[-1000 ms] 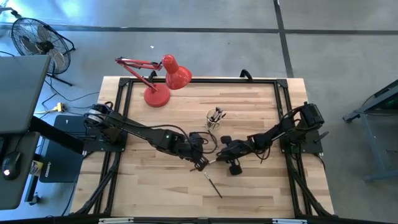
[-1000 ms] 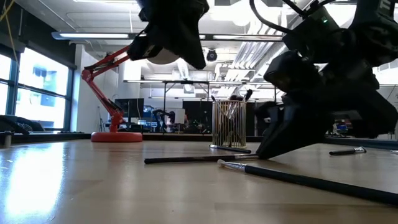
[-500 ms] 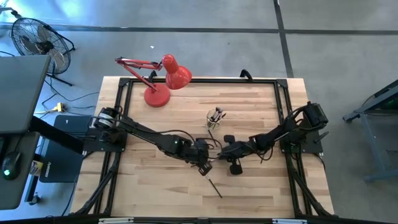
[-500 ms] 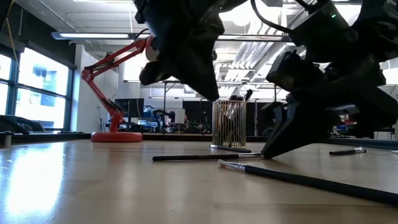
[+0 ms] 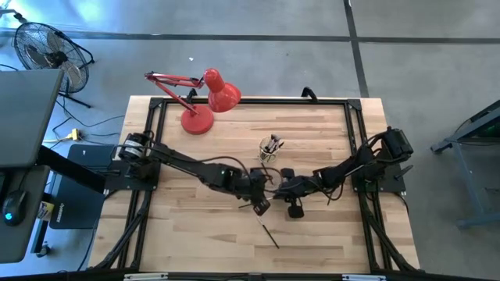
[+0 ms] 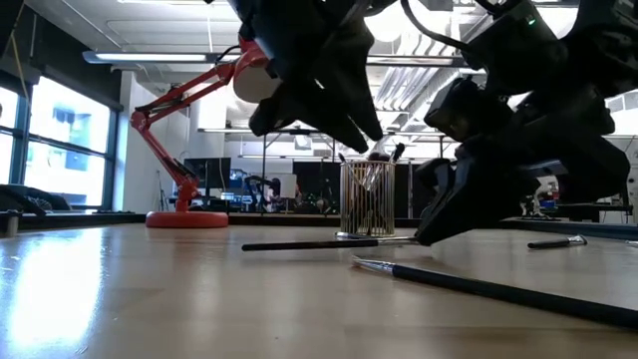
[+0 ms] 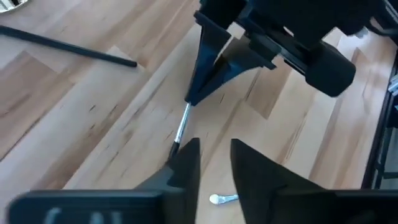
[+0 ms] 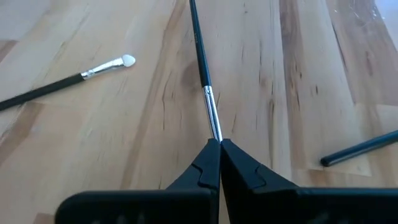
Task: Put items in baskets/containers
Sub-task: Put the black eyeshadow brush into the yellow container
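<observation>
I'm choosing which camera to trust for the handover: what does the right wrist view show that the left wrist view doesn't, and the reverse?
Only the right wrist view shows the right gripper from behind, shut on the brush's metal ferrule, plus a white-tipped brush lying partly in view beside it.

Only the left wrist view shows the left gripper, its fingers parted, both tips still above the brush, with the right gripper facing it.

Both show the same pinched brush, another dark brush and the wooden table.
</observation>
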Tool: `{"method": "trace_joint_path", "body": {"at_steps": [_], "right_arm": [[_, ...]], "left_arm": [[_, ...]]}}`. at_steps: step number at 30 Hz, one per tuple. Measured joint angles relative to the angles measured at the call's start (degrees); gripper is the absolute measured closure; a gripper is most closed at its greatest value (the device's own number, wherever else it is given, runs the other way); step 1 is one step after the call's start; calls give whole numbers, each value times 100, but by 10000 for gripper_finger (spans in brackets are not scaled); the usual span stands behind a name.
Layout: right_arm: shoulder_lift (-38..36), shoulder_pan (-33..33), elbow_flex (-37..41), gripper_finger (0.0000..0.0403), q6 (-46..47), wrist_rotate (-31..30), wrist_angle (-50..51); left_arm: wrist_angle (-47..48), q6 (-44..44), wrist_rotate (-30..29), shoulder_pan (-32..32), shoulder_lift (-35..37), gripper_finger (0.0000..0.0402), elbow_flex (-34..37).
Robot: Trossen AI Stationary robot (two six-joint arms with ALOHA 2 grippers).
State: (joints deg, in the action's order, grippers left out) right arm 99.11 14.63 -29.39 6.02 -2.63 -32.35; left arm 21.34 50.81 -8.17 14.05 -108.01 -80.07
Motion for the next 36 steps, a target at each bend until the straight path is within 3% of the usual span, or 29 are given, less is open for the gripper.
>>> {"method": "trace_joint_path", "body": {"at_steps": [7, 15, 24, 32, 36], "right_arm": [[-7, 0, -4, 402, -1, 4, -198], [-13, -2, -11, 402, -2, 6, -464], [-13, -2, -34, 402, 0, 66, -580], [-22, -36, -273, 402, -105, 121, -394], [-22, -121, -344, 402, -111, 215, -246]], "left_arm": [[18, -616, 113, -116, 0, 263, 0], [457, -1311, 625, -209, 0, 261, 0], [974, -1527, 998, -206, -5, 261, 0], [853, -1604, 1453, -206, -370, 261, -74], [1241, -1585, 1657, -186, -559, 261, -100]]}}
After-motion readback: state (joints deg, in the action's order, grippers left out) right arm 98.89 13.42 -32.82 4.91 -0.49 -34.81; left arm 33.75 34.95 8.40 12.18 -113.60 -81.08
